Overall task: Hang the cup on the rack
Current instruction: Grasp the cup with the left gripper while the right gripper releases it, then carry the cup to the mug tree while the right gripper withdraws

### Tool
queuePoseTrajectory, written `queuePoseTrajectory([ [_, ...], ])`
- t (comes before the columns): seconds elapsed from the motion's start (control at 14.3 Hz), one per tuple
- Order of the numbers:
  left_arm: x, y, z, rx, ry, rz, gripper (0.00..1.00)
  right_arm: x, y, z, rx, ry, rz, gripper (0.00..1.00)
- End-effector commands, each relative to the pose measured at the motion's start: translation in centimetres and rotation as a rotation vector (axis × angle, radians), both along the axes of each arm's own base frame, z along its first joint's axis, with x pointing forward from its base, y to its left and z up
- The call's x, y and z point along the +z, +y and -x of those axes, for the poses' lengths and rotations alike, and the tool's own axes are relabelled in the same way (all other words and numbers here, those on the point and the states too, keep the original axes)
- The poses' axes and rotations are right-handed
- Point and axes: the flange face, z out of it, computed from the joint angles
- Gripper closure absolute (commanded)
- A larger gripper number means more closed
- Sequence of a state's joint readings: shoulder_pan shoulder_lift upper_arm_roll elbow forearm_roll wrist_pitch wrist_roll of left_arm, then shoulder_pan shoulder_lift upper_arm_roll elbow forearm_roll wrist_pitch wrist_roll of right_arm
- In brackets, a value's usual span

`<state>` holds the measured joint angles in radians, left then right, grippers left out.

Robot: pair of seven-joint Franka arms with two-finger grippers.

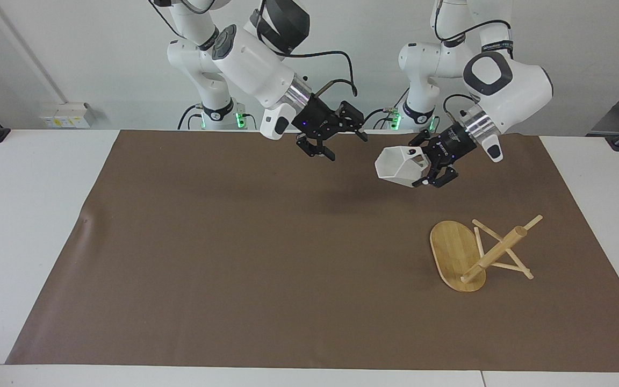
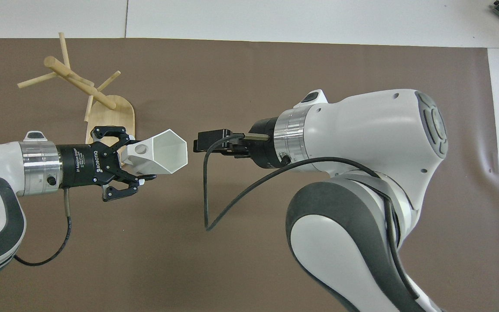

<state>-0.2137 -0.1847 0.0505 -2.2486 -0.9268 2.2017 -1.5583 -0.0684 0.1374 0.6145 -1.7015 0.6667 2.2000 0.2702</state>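
Observation:
The white faceted cup [image 1: 397, 165] [image 2: 165, 151] hangs in the air over the brown mat, its hexagonal mouth turned toward the right gripper. My left gripper [image 1: 423, 170] [image 2: 139, 158] is shut on the cup's body. My right gripper [image 1: 348, 148] [image 2: 208, 145] is open and holds nothing, a short gap away from the cup's mouth. The bamboo rack [image 1: 452, 250] [image 2: 111, 115] sits on the mat toward the left arm's end, its post [image 1: 495, 252] [image 2: 80, 84] slanting with thin pegs crossing it. In the overhead view the left gripper covers the nearer end of the rack's base.
The brown mat [image 1: 234, 258] [image 2: 319, 65] covers most of the white table [image 1: 24, 215]. A black cable [image 2: 215, 203] loops down from the right wrist over the mat.

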Motion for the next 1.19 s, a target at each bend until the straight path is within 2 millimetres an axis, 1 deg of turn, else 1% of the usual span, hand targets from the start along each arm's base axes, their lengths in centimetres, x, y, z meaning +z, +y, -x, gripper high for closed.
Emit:
queuePoseTrajectory([
  [0.0, -0.9, 1.7, 0.0, 0.167, 0.035, -0.030, 1.00, 1.0, -2.2, -0.8, -0.040, -0.001, 0.000, 0.00],
  [0.07, -1.1, 2.0, -0.4, 0.212, 0.032, -0.037, 1.00, 1.4, -3.3, -1.2, -0.045, -0.007, 0.008, 0.00],
  [0.14, -1.7, 2.2, -0.7, 0.251, 0.053, -0.038, 1.00, 1.4, -4.8, -1.9, -0.043, -0.023, 0.017, 0.00],
  [0.28, -1.8, 2.3, -1.3, 0.303, 0.035, -0.048, 1.00, 1.7, -8.3, -3.0, -0.006, -0.086, 0.043, 0.00],
  [0.35, -2.3, 2.3, -1.8, 0.340, 0.042, -0.052, 1.00, 2.0, -10.0, -3.5, -0.007, -0.104, 0.053, 0.00],
  [0.49, -2.3, 2.5, -3.2, 0.399, 0.023, -0.056, 1.00, 2.4, -12.5, -3.9, -0.016, -0.120, 0.072, 0.00],
  [0.56, -1.9, 2.3, -3.9, 0.430, 0.035, -0.043, 1.00, 2.6, -14.4, -4.0, 0.007, -0.141, 0.116, 0.00],
  [0.63, -1.9, 2.3, -4.5, 0.454, 0.035, -0.040, 1.00, 2.3, -16.7, -4.3, 0.046, -0.165, 0.191, 0.00],
  [0.7, -1.9, 2.5, -4.8, 0.478, 0.019, -0.044, 1.00, 2.6, -18.7, -4.1, 0.069, -0.175, 0.258, 0.00],
  [0.77, -1.8, 2.6, -5.0, 0.504, 0.011, -0.044, 1.00, 2.6, -20.2, -3.8, 0.089, -0.166, 0.321, 0.00],
  [0.84, -2.3, 1.7, -5.3, 0.514, 0.007, -0.049, 1.00, 2.3, -21.9, -3.8, 0.099, -0.155, 0.392, 0.00],
  [0.91, -2.7, 1.2, -5.9, 0.536, 0.005, -0.049, 1.00, 2.4, -23.3, -3.7, 0.102, -0.151, 0.455, 0.00],
  [0.98, -3.3, 1.1, -6.3, 0.562, 0.021, -0.047, 1.00, 2.1, -24.6, -3.6, 0.103, -0.137, 0.505, 0.00],
  [1.12, -3.1, 1.0, -6.6, 0.577, 0.014, -0.043, 1.00, 1.6, -26.8, -3.6, 0.093, -0.115, 0.575, 0.00],
])
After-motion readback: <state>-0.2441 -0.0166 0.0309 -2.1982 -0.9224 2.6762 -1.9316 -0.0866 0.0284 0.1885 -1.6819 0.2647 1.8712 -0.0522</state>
